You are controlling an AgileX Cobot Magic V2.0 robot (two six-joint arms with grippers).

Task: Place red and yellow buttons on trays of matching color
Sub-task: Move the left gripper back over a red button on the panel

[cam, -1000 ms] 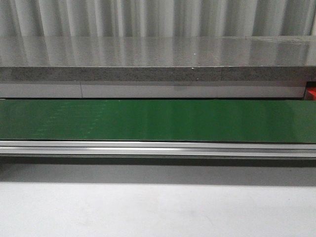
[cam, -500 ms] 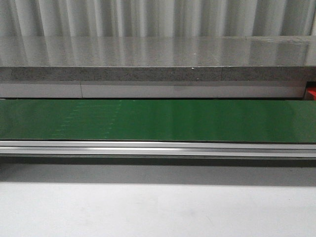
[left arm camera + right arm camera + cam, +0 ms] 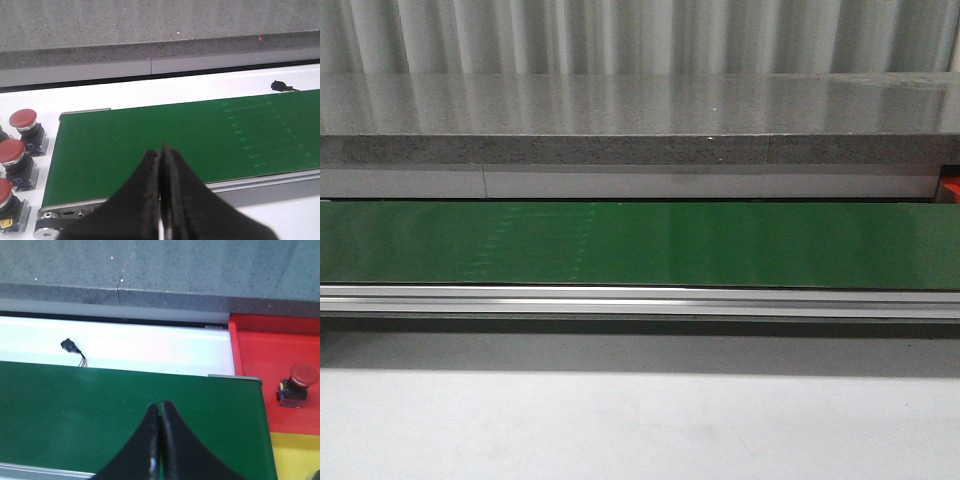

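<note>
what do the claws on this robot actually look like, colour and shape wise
Both wrist views show the same design. The left claw and right claw each have two black, matte fingers, broad at the base and tapering to narrow tips. The left one's inner edges look slightly worn. No cables, markings or arm links are visible.

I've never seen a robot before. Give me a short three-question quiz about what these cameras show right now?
1. True or false: the left tool has its fingers pressed together with nothing between them.
2. What colour is the tray that holds a red button?
3. How many red buttons are visible beside the end of the green belt in the left wrist view? A) none B) three C) six

Key: 1 true; 2 red; 3 B.
</note>
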